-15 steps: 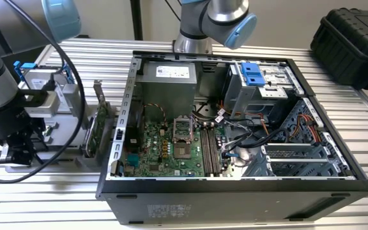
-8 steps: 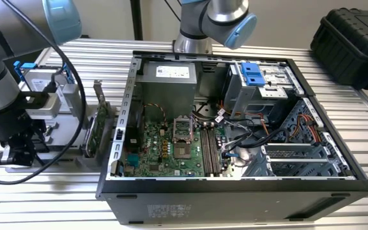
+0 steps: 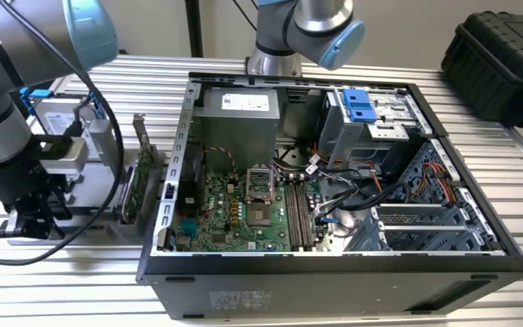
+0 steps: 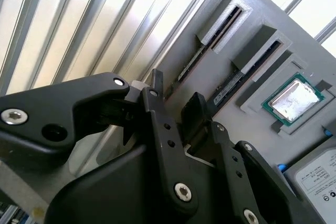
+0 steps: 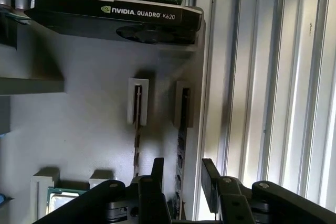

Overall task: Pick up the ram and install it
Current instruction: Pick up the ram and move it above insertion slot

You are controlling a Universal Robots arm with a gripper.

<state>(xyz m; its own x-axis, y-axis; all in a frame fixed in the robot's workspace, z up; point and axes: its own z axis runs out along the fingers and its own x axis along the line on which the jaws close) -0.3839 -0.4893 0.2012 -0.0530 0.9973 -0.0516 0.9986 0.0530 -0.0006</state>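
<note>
Robotics lab: slotted aluminium bench (image 3: 62, 289), opened computer case (image 3: 334, 289), robot arm (image 3: 7, 129).

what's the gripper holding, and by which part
Nothing: the gripper is open, straddling one ram stick that sits in the grey holder.

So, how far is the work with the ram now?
Done: the gripper sits at the ram, jaws open on either side of it in the first wrist view. In hand: nothing; the ram stands in its grey holder slot, ungripped. Left: the pick-up and the install into the computer case.
</note>
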